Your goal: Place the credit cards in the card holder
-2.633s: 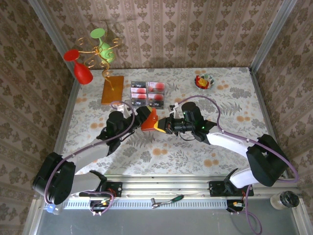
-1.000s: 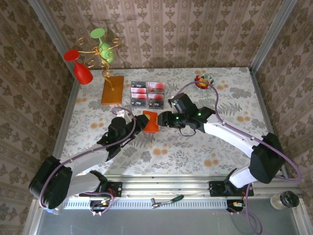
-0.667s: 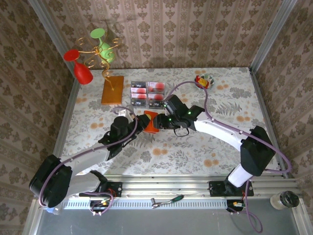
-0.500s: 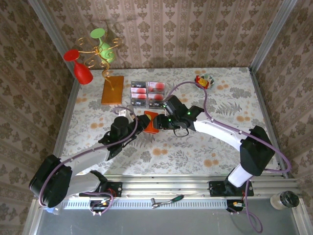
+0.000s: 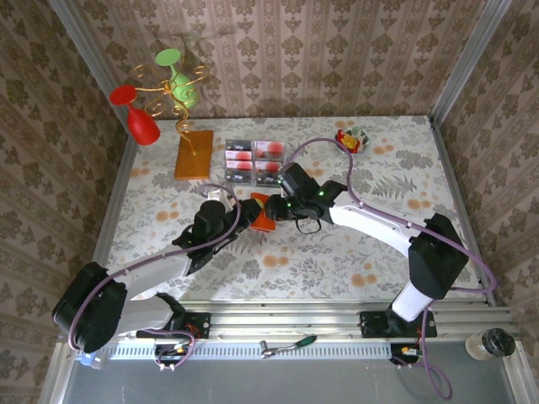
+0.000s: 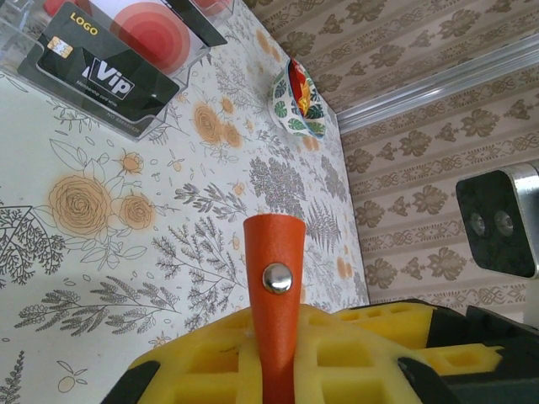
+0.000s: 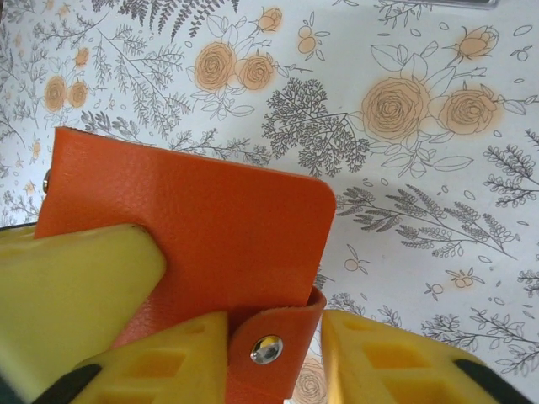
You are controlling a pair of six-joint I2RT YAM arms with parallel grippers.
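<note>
Left gripper (image 6: 274, 370): yellow fingers (image 6: 202, 366) squeezed tight on the orange-red folding card holder (image 6: 274, 295), held above the floral surface (image 6: 126, 252). Right gripper (image 7: 274, 345): fingers (image 7: 383, 353) partly apart, straddling the holder's snap tab (image 7: 269, 347), contact unclear. Beyond, black credit cards (image 6: 97, 71) sit in the clear plastic tray (image 6: 181, 80).

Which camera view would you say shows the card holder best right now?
The right wrist view: the card holder shows its broad orange face and snap tab. The left wrist view gives just its snap strap; from the top view it is small between both grippers.
</note>
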